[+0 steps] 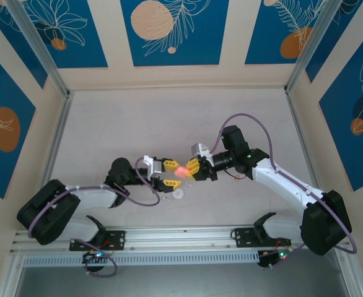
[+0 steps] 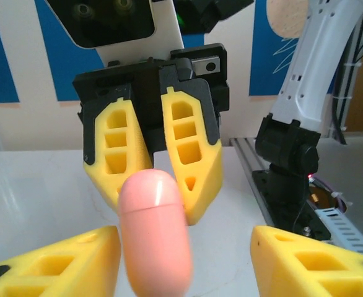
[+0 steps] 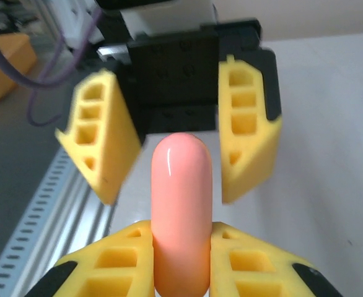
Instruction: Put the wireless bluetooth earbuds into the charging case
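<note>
A salmon-pink, capsule-shaped charging case (image 1: 180,171) hangs above the table's middle, between the two grippers that face each other. My right gripper (image 3: 181,266) is shut on it, one yellow finger pressed to each side of the case (image 3: 180,198). My left gripper (image 2: 184,260) stands open around the case's other end (image 2: 155,235), with a wide gap on its right side. In the left wrist view the case's lid seam looks closed. The right gripper (image 2: 153,167) sits just behind the case there. The earbuds lie on the table in front of the grippers.
A small white object (image 1: 179,193) lies on the table just in front of the grippers. An aluminium rail (image 1: 181,238) runs along the near edge. Patterned blue walls enclose the white tabletop (image 1: 138,130).
</note>
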### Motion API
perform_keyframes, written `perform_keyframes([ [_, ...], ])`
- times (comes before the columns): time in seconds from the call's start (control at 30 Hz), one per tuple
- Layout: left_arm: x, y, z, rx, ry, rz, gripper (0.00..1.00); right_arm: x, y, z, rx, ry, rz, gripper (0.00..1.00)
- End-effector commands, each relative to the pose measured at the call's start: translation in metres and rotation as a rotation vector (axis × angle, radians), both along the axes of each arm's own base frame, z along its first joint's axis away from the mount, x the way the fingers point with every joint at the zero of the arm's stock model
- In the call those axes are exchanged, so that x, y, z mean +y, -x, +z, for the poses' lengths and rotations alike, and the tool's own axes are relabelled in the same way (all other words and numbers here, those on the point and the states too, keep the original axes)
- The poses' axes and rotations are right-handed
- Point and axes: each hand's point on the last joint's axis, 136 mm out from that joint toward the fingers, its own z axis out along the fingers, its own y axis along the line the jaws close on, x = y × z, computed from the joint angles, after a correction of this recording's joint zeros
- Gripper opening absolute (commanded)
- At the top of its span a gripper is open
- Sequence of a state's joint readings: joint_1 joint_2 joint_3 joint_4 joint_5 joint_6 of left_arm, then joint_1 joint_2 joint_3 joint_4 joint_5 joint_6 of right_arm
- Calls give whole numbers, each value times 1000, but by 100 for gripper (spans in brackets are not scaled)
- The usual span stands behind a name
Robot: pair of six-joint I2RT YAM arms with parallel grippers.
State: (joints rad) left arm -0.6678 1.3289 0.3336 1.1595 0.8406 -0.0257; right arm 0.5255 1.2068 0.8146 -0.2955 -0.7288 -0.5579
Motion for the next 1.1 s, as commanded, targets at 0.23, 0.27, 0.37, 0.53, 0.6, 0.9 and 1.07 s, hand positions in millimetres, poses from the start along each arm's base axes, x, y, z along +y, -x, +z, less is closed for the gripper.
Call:
perform_keyframes([
  [0.23,9,-8,-21,-103,-263,61,62,-13,-11,-16,-184,212,-14,17],
  [0.27,9,-7,-22,-104,-275,61,62,-10,-7,-17,-200,209,7,17],
  [0.37,10,-8,-26,-99,-304,61,62,-3,-1,-12,-216,192,46,17],
  [0.53,9,-4,-29,-78,-320,29,61,6,4,-8,-233,166,82,17],
  [0.6,8,-4,-28,-72,-316,19,60,9,5,-9,-231,167,92,17],
  [0.9,6,-1,-23,-60,-290,4,51,20,9,-10,-212,148,133,17],
  [1.07,6,-2,-24,-59,-293,10,47,23,10,-7,-214,125,139,17],
])
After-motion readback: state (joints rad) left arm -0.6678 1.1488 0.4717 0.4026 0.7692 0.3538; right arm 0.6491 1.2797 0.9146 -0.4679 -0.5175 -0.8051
